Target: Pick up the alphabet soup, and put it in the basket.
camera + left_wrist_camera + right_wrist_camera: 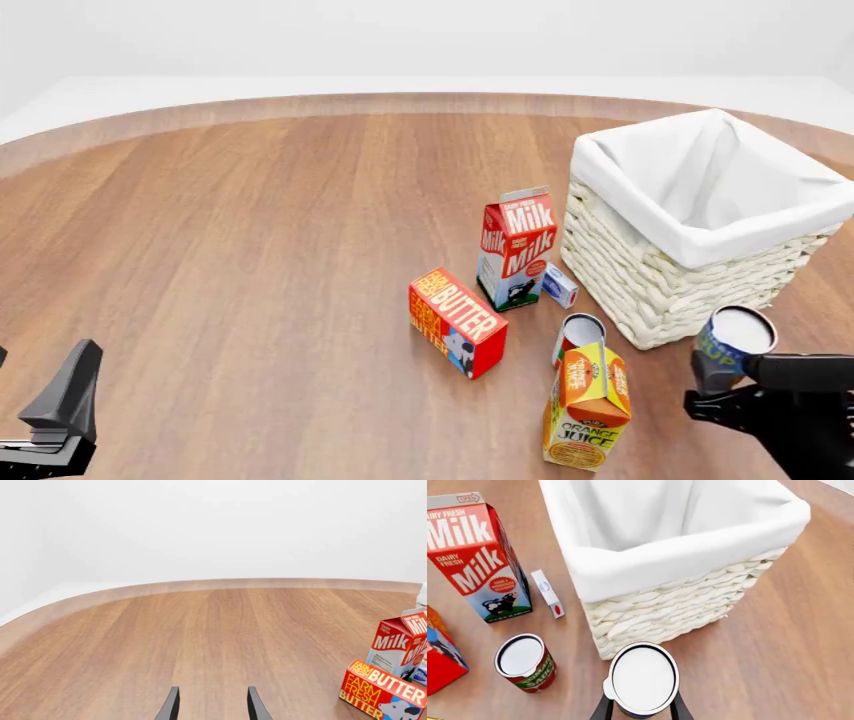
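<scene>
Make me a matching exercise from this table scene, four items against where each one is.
1. soup
2. red can
3. butter
4. left end effector

a. lying left of the milk
b. over bare wood, holding nothing
c. in the right end effector, outside the basket
d. standing between the juice and the milk

Pairs: 1-c, 2-d, 3-a, 4-b

Right gripper [727, 385] at lower right edge, clamped on alphabet soup [731, 347], can upright, white top showing, just beside near corner of basket [654, 285]; basket at right, white liner folded over rim; milk carton [517, 248] upright left of basket, small white box [559, 285] between them; butter box [457, 321] nearer; red-labelled can [578, 337] behind orange juice carton [586, 405]; left gripper [60, 405] low at lower left, well apart from everything; wooden table [240, 230].
</scene>
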`<control>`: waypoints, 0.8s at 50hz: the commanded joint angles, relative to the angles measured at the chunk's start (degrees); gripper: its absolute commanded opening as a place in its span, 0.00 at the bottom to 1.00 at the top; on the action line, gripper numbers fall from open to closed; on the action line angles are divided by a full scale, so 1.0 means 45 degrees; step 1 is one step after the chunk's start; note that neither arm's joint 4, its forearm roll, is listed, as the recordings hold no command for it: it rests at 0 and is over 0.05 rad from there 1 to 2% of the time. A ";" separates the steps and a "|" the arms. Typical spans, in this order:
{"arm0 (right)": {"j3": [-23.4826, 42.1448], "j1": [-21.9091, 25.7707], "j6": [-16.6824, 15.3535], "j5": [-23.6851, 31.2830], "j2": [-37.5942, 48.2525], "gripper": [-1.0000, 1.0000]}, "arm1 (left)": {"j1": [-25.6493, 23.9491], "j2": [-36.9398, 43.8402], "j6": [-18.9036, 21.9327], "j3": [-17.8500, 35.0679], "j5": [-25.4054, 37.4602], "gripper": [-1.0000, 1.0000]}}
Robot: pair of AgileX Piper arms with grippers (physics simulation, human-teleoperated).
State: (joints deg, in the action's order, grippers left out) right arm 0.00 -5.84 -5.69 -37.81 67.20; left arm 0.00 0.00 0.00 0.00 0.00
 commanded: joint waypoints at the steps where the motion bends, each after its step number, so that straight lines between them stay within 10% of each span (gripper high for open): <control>1: 0.0000 0.0113 0.0093 0.1385 -0.1751 0.00 | 0.0000 0.0000 0.0000 0.0000 0.0000 1.00; 40: 0.0005 0.0619 -0.0057 0.3962 -0.5590 0.00 | 0.0000 0.0000 0.0000 0.0000 0.0000 1.00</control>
State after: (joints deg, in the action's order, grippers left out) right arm 0.00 -3.35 -6.72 -22.76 46.52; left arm 0.00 0.00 0.00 0.00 0.00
